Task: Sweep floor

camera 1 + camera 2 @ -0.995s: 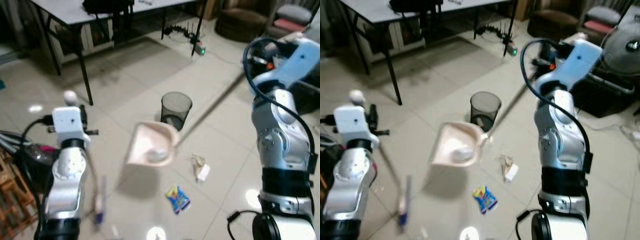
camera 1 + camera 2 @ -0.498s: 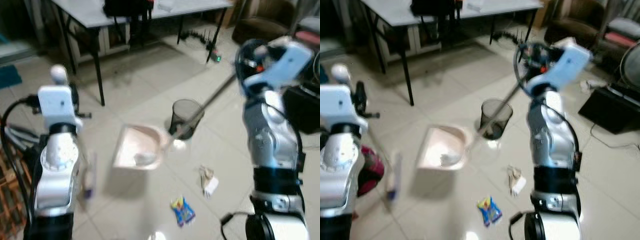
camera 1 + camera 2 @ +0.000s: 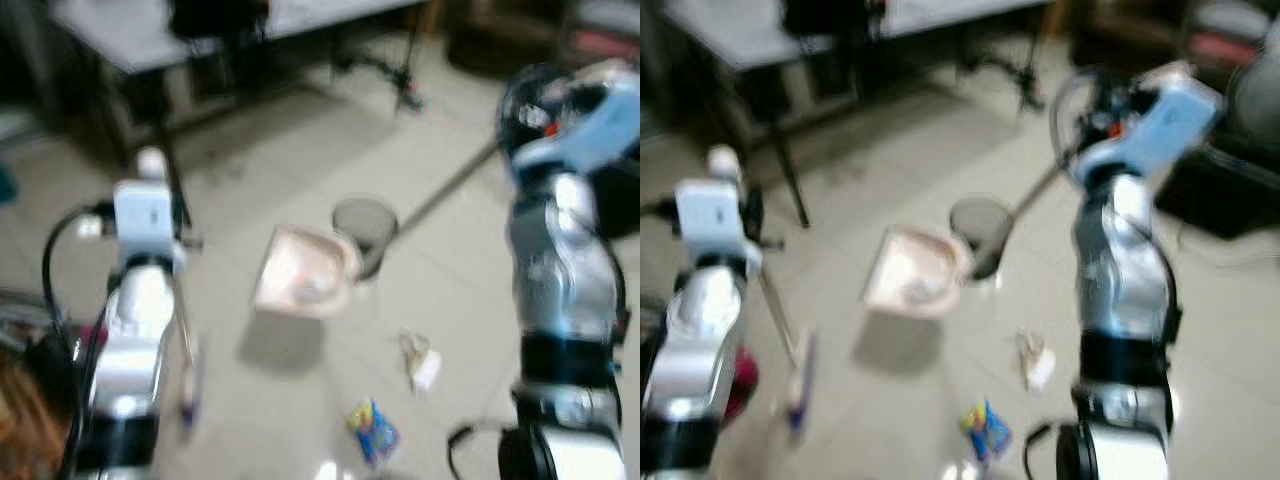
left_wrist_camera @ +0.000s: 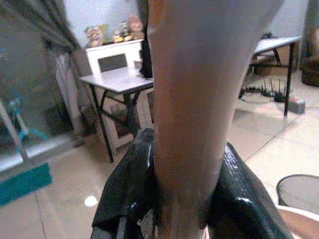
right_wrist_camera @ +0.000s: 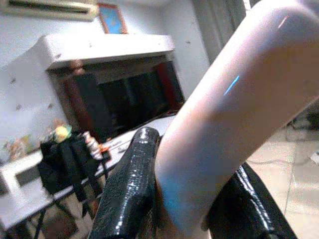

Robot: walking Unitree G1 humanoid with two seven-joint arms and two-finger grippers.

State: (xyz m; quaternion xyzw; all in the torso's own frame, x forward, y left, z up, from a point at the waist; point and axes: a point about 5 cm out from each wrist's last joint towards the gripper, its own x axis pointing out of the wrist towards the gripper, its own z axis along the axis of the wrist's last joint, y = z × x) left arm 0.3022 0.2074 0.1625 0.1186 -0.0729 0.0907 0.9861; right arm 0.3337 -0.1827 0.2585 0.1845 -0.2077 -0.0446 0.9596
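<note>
On the tiled floor [image 3: 250, 150] before the robot: a pink dustpan [image 3: 303, 278] held off the ground, small pale debris in its tray, its long handle [image 3: 447, 185] running up toward the right arm. Right pincer [image 5: 182, 199] clamped on that handle. Left pincer [image 4: 184, 191] clamped on a pale broom stick [image 4: 199, 89]; the broom's head [image 3: 187, 375] sits low by the left arm, blurred. Black mesh bin [image 3: 365, 228] just behind the dustpan. Crumpled wrapper [image 3: 419, 358] and blue-yellow packet [image 3: 374, 432] lie on the tiles, well apart from the pan. Grey tabletop [image 3: 150, 30] at the back.
</note>
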